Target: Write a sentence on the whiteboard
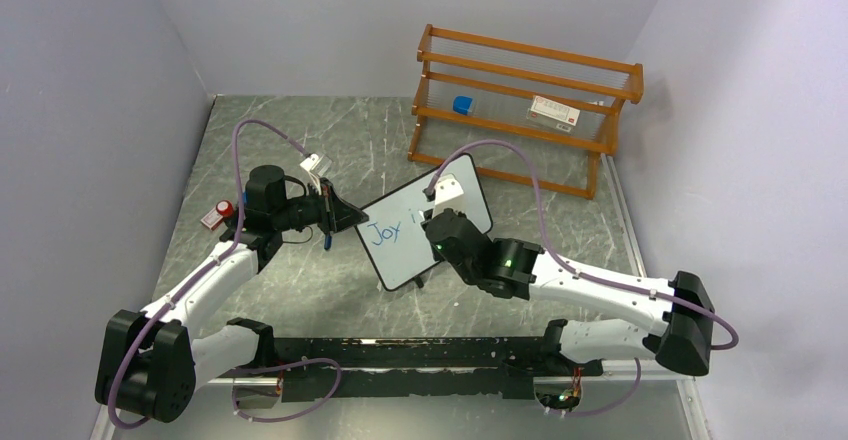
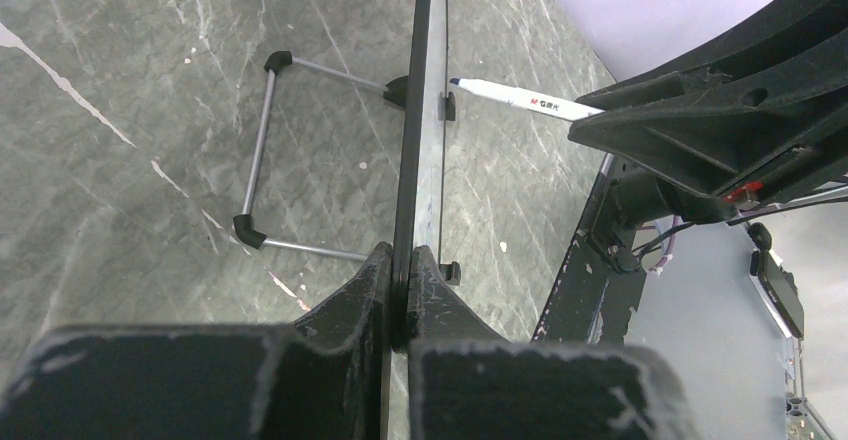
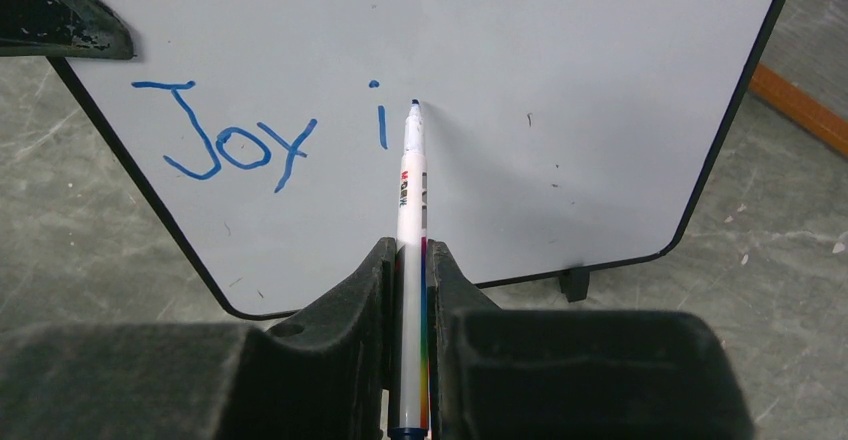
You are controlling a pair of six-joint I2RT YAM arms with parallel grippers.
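1. Sizing this up: the small white whiteboard with the thin black frame [image 1: 410,255] stands propped up on the grey marbled table [image 1: 300,160]. It's about mid-table between both arms, and the blue handwritten marker words [image 3: 240,140] only read "Joy i" so far.
2. Our left gripper [image 2: 403,260] is clamped on the board's left edge. The left wrist view shows the frame edge-on, pinched between the fingers, so we'd say it's just steadying things.
3. Our right gripper [image 3: 410,255] is clenched around the white-barrelled blue marker [image 3: 411,220]. The barrel runs straight out between the fingers, pointing at the board face. The tip sits just right of the "i", level with its dot. We can't tell if it's touching or a hair off.
4. The bit that matters: the next letter goes to the right of the "i", away from the left gripper and toward the board's rounded right corner. We reckon the pen has to slide sideways along the writing line while staying pointed at the surface.
5. Room-wise we're fine. There's lots of blank white to the right and below for a second line, and the black frame is the only real limit. The orange wooden rack [image 1: 520,110] sits behind the board, well apart from the pen.
6. One thing to watch: pushing too hard could tip the board back on its thin wire stand [image 2: 260,150].
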